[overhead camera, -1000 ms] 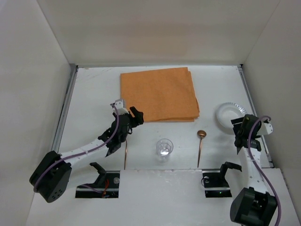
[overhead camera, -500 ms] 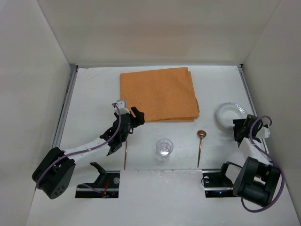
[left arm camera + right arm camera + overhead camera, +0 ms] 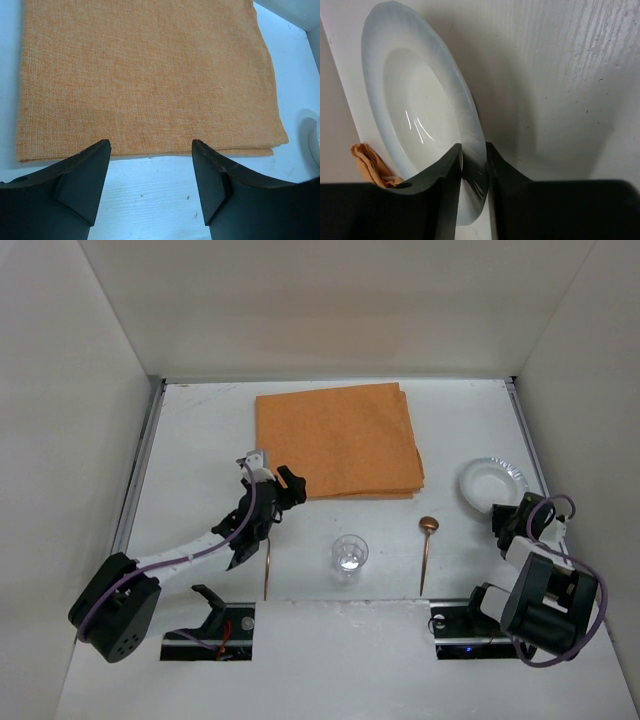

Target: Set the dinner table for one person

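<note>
The dinner table is a flat white surface with an orange cloth lying at its back middle. A white plate sits at the right side. My right gripper is at the plate's near rim. In the right wrist view the plate has its rim pinched between the two fingers of the right gripper, one inside the rim and one outside. My left gripper hovers open at the cloth's near left corner. The left wrist view shows the left gripper empty, just short of the cloth.
A clear glass stands near the front middle. A brown spoon lies to its right, and a thin utensil to its left, under the left arm. Metal rails and white walls bound the sides.
The right gripper has closed onto the plate's rim, and the right hand has come down to the table. The left arm has barely moved and stays open.
</note>
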`<state>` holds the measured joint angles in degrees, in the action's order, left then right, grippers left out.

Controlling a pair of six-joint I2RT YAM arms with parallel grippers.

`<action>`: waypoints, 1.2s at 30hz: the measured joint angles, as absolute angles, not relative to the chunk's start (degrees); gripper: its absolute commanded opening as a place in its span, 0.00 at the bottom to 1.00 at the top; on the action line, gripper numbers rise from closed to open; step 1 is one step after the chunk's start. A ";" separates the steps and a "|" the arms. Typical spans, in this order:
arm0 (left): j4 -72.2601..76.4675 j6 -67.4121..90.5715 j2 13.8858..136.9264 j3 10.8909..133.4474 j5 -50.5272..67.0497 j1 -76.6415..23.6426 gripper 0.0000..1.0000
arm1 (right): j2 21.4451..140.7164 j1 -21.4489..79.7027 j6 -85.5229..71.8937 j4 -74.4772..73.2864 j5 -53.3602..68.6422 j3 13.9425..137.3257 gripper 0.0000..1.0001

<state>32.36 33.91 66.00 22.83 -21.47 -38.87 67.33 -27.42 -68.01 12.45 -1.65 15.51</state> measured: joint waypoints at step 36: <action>23.94 34.98 66.98 25.98 -29.17 -35.86 0.48 | 102.39 23.11 -60.71 21.45 2.55 57.01 0.06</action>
